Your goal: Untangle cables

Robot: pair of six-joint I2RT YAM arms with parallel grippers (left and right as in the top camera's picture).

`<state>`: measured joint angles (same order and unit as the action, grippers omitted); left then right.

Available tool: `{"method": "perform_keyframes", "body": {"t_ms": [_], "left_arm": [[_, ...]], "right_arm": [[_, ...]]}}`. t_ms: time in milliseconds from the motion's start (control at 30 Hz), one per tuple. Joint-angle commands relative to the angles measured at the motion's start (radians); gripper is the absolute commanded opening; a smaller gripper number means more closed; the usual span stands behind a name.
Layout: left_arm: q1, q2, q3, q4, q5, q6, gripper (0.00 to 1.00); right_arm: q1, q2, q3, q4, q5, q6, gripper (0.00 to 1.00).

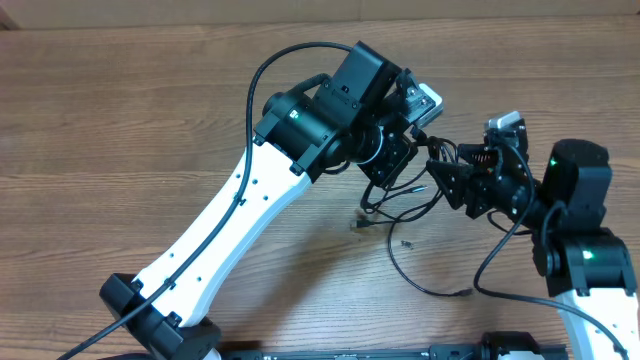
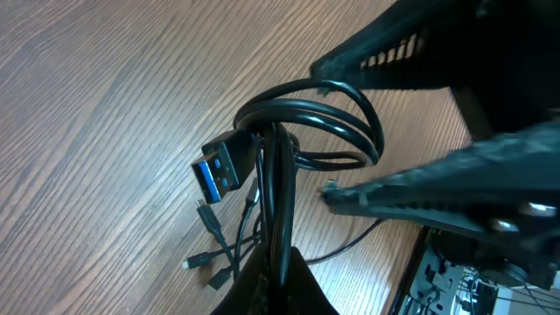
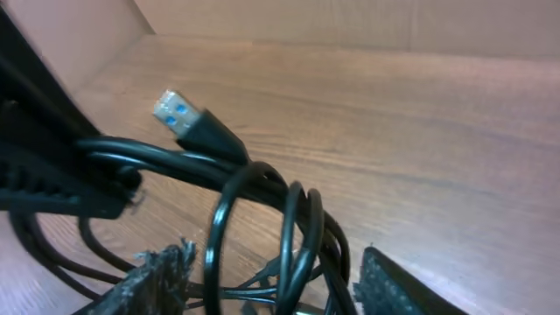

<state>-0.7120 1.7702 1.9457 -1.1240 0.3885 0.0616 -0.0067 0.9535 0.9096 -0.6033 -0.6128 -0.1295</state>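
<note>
Your left gripper [image 2: 278, 276] is closed tight on the cables [image 2: 278, 201]; in the left wrist view the bundle rises straight out of its fingertips. Just above the grip the thick cords curl into a loop, and a USB plug [image 2: 219, 171] with a blue insert sticks out to the side, clear of the table [image 2: 105, 105]. Thin strands with small connectors [image 2: 208, 214] hang beside the bundle, down toward the wood.

Your right gripper [image 3: 276, 258] stands wide open and grips nothing. Its fingers [image 3: 162, 280] sit one on each side of the loop, and you can't tell from these views whether either pad touches the cord.

Overhead, both grippers meet right of the table's middle, close together. Below them, loose thin cords trail onto the table, one sweeping out to a small plug [image 1: 462, 293] near the right arm's base
</note>
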Motion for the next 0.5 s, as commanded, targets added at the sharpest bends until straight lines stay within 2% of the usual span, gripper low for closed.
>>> {"method": "perform_keyframes", "body": {"t_ms": [0, 300, 433, 467], "left_arm": [[-0.002, 0.002, 0.008, 0.011, 0.034, 0.021, 0.04], [0.000, 0.002, 0.008, -0.002, 0.014, 0.066, 0.04], [0.003, 0.002, 0.008, -0.039, -0.110, 0.074, 0.04], [0.005, 0.002, 0.008, -0.068, -0.187, 0.074, 0.04]], "right_arm": [[-0.001, 0.020, 0.013, -0.013, 0.008, -0.003, 0.53], [-0.002, 0.023, 0.014, -0.042, 0.016, -0.002, 0.16], [-0.002, 0.011, 0.014, -0.041, 0.016, -0.002, 0.08], [-0.002, 0.000, 0.014, -0.037, 0.016, -0.002, 0.06]]}}
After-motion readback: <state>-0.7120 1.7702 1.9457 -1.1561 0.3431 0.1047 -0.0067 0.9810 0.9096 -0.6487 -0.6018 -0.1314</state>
